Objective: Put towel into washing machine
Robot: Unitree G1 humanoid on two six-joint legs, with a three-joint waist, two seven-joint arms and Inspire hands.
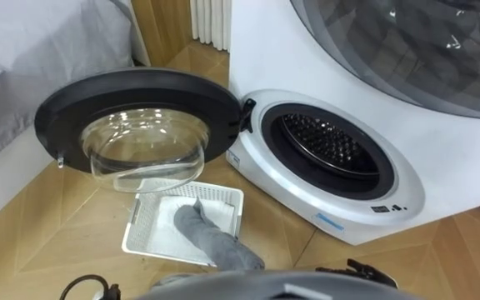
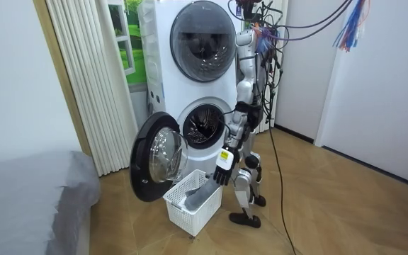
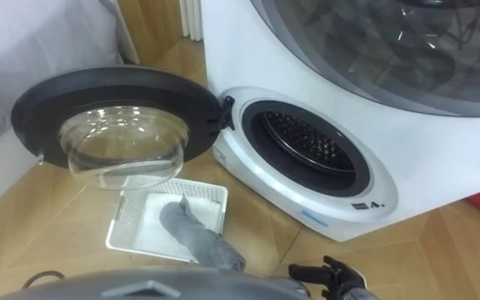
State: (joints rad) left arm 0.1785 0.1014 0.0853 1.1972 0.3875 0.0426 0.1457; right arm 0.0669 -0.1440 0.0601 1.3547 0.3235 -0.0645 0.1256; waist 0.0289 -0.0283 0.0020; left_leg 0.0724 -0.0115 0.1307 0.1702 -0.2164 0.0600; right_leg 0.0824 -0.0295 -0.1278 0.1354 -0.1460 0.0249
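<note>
The right hand [image 3: 332, 275] is at the lower edge of the eye views, close to the robot's chest, with its dark fingers spread and loosely extended. It grips nothing and touches nothing. It is to the right of the towel [image 1: 211, 237] and clear of it. The towel is a plain grey cloth, bunched into a thick, rope-like roll with soft folds. Its far end lies on the floor of the basket [image 1: 133, 225]. Its near end crosses the basket's near rim and passes out of sight below the robot's chest. The basket is white, rectangular and fairly deep, with slotted walls, and the towel is the only item seen in it. The basket stands on the wooden floor [image 1: 48, 242], directly below the open door [image 1: 140, 92]. The door is round, with a dark ring and a clear domed window. It is hinged at the left of the opening and is swung fully out to the left. The washing machine [image 1: 440, 158] is white and stands to the right of the basket. The perforated metal drum [image 1: 327, 142] is exposed behind a dark seal, and no laundry is visible inside it. A second appliance window [image 1: 407, 42] sits above the washing machine. A bed with a grey cover [image 1: 32, 50] is at the far left. In the room view, the robot stands upright on the floor, just beside the basket and in front of the machine.
</note>
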